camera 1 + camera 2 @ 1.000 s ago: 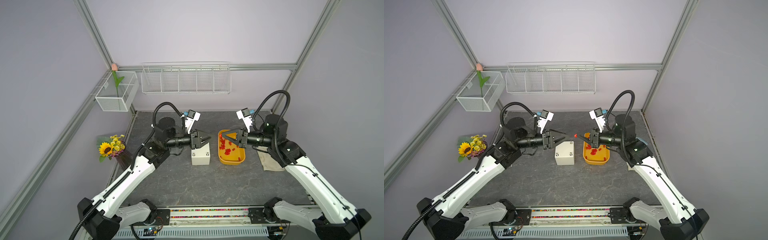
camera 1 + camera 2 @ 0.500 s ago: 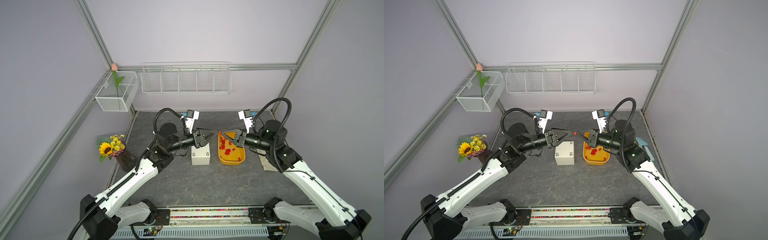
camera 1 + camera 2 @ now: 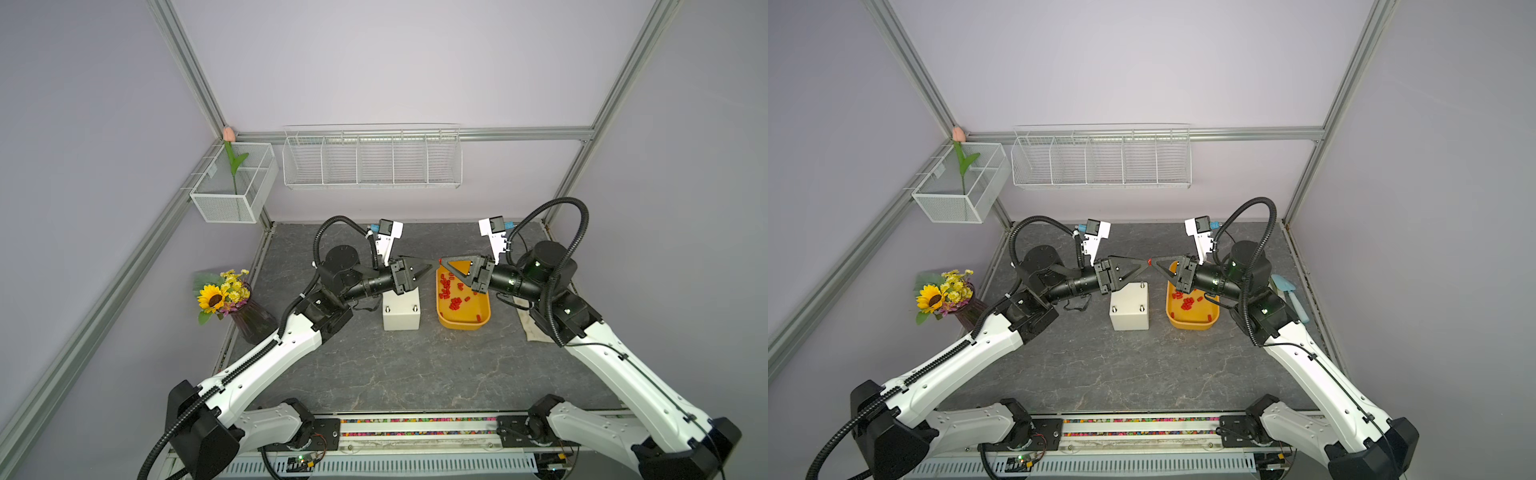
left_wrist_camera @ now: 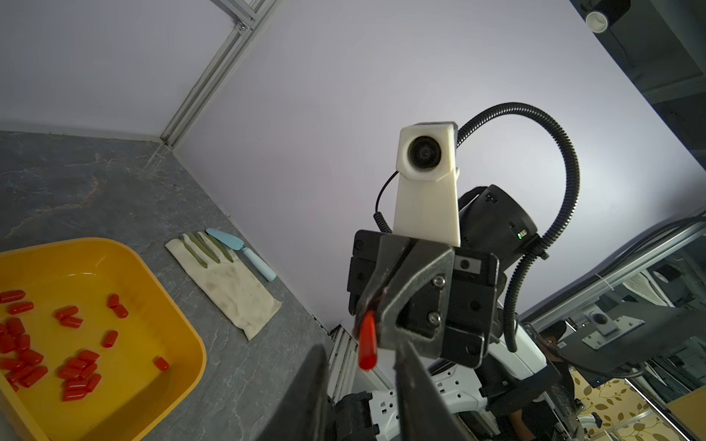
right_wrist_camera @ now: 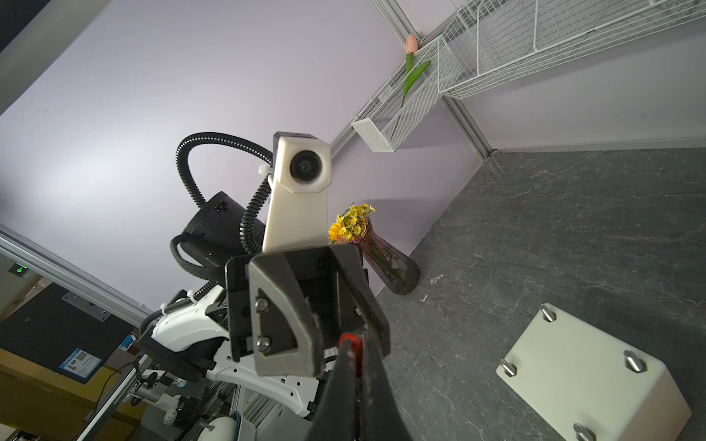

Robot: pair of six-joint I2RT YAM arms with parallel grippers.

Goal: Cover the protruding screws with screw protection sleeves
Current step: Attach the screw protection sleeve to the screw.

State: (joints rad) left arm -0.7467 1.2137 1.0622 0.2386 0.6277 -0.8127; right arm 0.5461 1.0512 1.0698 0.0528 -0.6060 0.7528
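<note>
A white box [image 3: 401, 311] stands mid-table with bare protruding screws [image 5: 549, 312] at its top corners. Beside it a yellow tray [image 3: 1192, 325] holds several loose red screw protection sleeves [image 4: 76, 366]. Above the gap between box and tray the two grippers meet tip to tip. My right gripper [image 3: 1155, 262] is shut on one red sleeve [image 4: 367, 343], which sticks out past its fingertips. My left gripper [image 4: 361, 357] is open, its two fingers standing either side of the sleeve's free end with a gap on both sides. In both top views the sleeve [image 3: 439, 261] shows as a red dot between the tips.
A vase of yellow flowers [image 3: 245, 311] stands at the table's left edge. A cloth with small tools [image 4: 229, 282] and a light blue spatula [image 3: 1289, 297] lie by the right wall. Wire baskets [image 3: 372, 158] hang on the back wall.
The left gripper has moved right to meet the right gripper, and its jaws have narrowed around the sleeve's free end. The right gripper has kept its hold on the sleeve.
</note>
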